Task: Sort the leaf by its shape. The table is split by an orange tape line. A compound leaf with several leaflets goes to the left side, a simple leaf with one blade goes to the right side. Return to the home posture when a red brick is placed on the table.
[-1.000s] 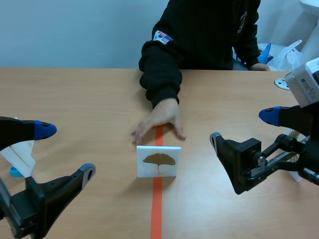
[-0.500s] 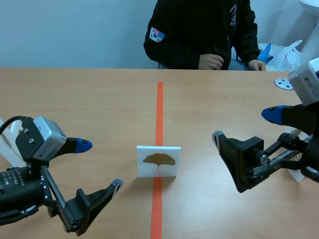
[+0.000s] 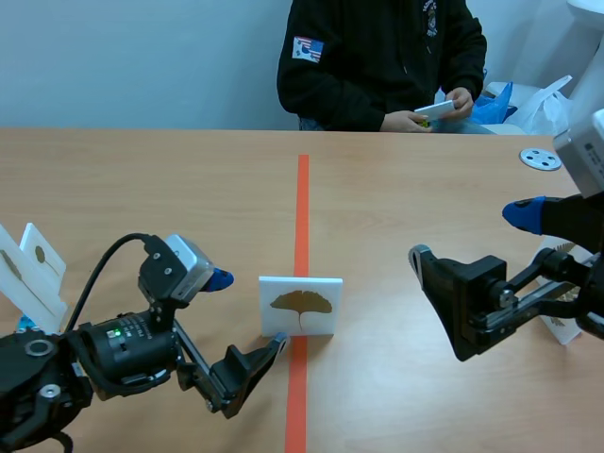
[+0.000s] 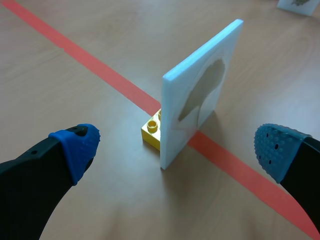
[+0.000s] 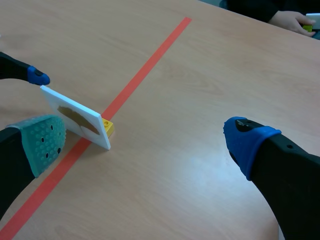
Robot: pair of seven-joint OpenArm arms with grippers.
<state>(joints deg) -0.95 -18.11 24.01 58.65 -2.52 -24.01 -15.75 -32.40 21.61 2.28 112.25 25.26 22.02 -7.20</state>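
Observation:
A white card [image 3: 300, 306] showing one fan-shaped brown leaf stands upright on the orange tape line, held in a small yellow brick [image 4: 153, 131]. My left gripper [image 3: 247, 311] is open at the card's left edge, one fingertip behind it and one in front. In the left wrist view the card [image 4: 200, 95] stands edge-on just ahead of the open left gripper [image 4: 177, 147]. My right gripper [image 3: 469, 236] hangs open well to the right of the card. From the right wrist view, the card [image 5: 75, 116] lies ahead of the right gripper [image 5: 145, 140], beyond one finger.
More white cards stand at the left edge [image 3: 38, 255] and by the right arm [image 3: 562, 326]. A small white disc [image 3: 540, 159] lies at the far right. A person [image 3: 377, 57] sits across the table holding a small object [image 3: 434, 110].
The person's hand drew back from the card to the far edge. My left arm swung in from the left up to the card. The right arm hardly moved.

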